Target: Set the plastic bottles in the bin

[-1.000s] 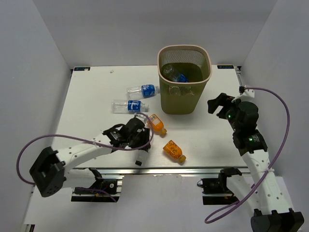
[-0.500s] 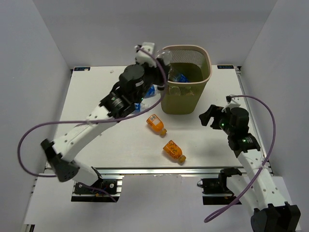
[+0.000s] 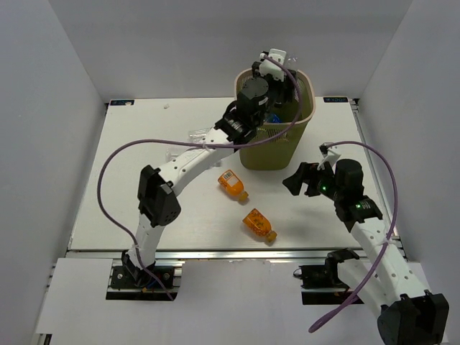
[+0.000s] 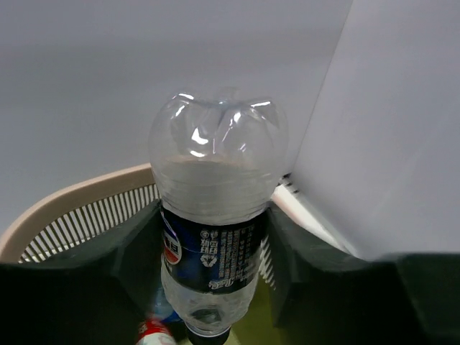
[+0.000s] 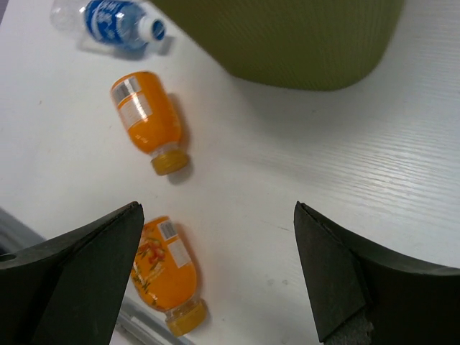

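Where the left arm point(image 3: 188, 162) stretches up to the top centre of the overhead view, the left jaws sit above the mouth of the olive-tan plastic mesh bin point(image 3: 277, 152), clamped on a clear plastic bottle with a dark label point(image 4: 215, 172). In the left wrist view that bottle fills the middle of the frame. Its lobed, petal-shaped base faces the camera and its neck points down into the bin, with matte dark fingers point(image 4: 136, 251) pressed to both sides of the glossy label. Behind it the bin's rounded rim curves across the lower left, smooth on top with fine vertical slats below. At the bottom edge a scrap of blue and a red-and-white piece show inside the bin, too cropped to tell more

The right jaws stand wide apart, holding nothing, well above the white table point(image 5: 287, 172), whose surface has a faint wood-like grain. In the right wrist view, two stubby bottles lie on their sides beyond the dark fingers: an orange plastic bottle with a pale label point(image 5: 147, 118) at upper left, and a second orange bottle point(image 5: 164, 269) at lower left, just beside one finger. The two are apart from each other. A clear bottle with a blue label and white cap point(image 5: 111, 20) lies in the top left corner, near the bin's tapered wall
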### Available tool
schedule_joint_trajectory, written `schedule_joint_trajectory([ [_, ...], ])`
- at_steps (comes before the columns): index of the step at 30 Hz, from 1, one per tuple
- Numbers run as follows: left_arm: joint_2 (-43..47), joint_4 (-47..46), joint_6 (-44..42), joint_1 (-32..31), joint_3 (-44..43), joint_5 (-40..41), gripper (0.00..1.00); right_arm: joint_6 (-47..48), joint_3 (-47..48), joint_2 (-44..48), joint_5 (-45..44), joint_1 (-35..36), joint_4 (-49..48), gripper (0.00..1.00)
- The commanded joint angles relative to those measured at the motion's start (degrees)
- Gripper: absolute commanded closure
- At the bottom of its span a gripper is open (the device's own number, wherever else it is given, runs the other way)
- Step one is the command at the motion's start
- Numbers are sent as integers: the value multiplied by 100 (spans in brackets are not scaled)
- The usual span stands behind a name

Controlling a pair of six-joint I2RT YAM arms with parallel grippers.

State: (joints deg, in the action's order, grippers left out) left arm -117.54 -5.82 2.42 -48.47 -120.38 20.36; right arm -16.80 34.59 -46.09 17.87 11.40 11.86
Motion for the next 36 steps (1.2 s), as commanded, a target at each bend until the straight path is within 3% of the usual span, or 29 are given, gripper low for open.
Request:
schedule_joint_trajectory([
  [1,-137,160,250,188,-810,-163,19,361,-5,82,506,327,-271,11],
  [2,-138,204,433,223,-847,-207,3,492,-5,91,559,432,-298,11],
  [7,335,415,883,601,-681,-796,2,827,74,-111,297,1206,-184,11],
  [14,1932,538,1709,1523,987,-1429,2,1310,250,-646,-424,2557,237,11],
  [15,2188,539,1710,1672,1608,-1403,2,1371,276,-717,-546,2726,377,11],
  [21,4532,765,1656,1823,4499,-61,2,1583,408,-1490,-1110,3544,581,11],
  [25,5705,1460,2654,1964,6003,1012,2,1636,435,-1877,-1057,3852,441,11],
  [29,6409,2137,3502,2034,7173,1111,2,1504,391,-2254,-1171,4071,265,11],
  [36,6805,2630,3889,2052,7503,1304,2,1267,180,-2695,-1646,4177,-139,11],
])
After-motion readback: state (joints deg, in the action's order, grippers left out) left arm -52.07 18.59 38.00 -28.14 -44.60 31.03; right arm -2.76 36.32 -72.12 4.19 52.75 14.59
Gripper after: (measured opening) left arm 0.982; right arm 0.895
